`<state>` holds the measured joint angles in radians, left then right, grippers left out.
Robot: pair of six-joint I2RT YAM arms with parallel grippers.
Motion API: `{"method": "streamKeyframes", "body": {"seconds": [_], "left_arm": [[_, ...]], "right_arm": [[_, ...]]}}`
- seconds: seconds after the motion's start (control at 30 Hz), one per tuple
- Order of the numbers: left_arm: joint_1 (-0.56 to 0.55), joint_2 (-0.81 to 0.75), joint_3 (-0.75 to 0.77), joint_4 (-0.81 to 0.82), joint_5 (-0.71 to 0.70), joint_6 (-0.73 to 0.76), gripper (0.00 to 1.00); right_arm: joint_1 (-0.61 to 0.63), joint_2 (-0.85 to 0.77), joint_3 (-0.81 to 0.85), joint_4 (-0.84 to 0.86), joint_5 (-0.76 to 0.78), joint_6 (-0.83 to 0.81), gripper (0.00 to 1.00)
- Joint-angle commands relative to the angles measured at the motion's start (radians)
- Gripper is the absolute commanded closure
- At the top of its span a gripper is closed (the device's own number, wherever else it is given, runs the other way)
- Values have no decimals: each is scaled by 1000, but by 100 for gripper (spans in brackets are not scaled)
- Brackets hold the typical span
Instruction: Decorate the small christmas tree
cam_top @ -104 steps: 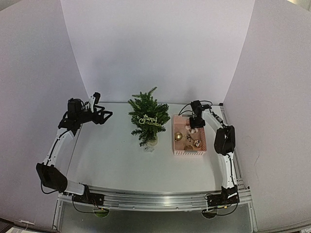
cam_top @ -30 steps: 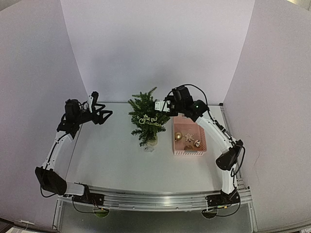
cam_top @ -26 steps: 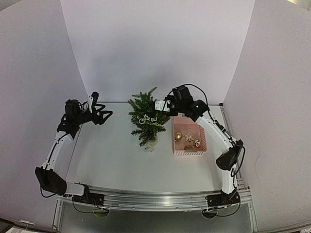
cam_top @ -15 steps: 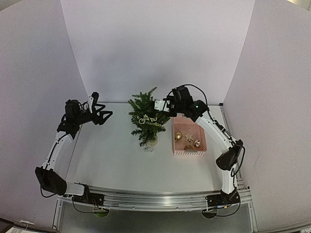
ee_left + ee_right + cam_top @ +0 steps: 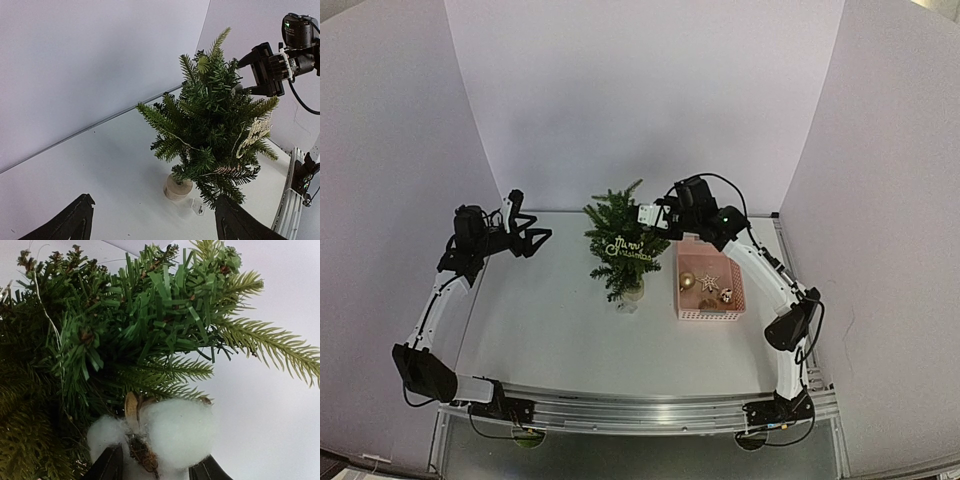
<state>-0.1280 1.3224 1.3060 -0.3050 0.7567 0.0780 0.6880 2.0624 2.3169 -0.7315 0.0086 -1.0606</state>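
The small christmas tree point(image 5: 623, 232) stands at the back middle of the table on a pale round base point(image 5: 177, 188); a gold "Merry Christmas" sign point(image 5: 628, 248) hangs on it. My right gripper point(image 5: 646, 217) is up against the tree's right upper side. In the right wrist view its fingers point(image 5: 107, 466) stand parted on either side of a white cotton boll ornament point(image 5: 179, 432) that rests against the branches point(image 5: 125, 315). My left gripper point(image 5: 528, 224) hovers to the left of the tree, open and holding nothing, its fingertips point(image 5: 76, 221) framing the table before the tree point(image 5: 215, 120).
A pink basket point(image 5: 711, 315) lies right of the tree with a gold ball point(image 5: 687, 282), a star point(image 5: 708, 283) and other ornaments in it. A small clear tag point(image 5: 198, 208) lies by the tree's base. White walls enclose the table on three sides.
The right gripper carried the cotton ornament from the basket up to the tree; over the last second its jaws have widened around it. The left arm has not moved.
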Motion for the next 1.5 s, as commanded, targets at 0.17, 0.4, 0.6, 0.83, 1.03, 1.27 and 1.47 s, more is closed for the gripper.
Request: {"method": "streamKeyframes", "body": {"seconds": [0.17,0.4,0.6,0.83,1.03,1.27,1.47], "left_arm": [[0,-26,-8,38,9,9,16],[0,-28,-11,35,10,9,16],[-1,-25,-8,33,13,13,16],[0,-25,-10,35,15,12,16],[0,-23,-10,35,16,14,16],[-1,-25,-10,34,19,15,15],[-1,-40,-25,55,21,-2,15]], "right_arm": [[1,-51,36,32,-9,40,53],[-3,-84,3,38,-10,51,52],[-7,-109,-21,41,-9,63,51],[-10,-120,-38,43,-31,89,50],[-10,-114,-37,45,-52,110,49],[-28,-125,11,62,-136,249,49],[-69,-176,14,122,-273,513,48]]}}
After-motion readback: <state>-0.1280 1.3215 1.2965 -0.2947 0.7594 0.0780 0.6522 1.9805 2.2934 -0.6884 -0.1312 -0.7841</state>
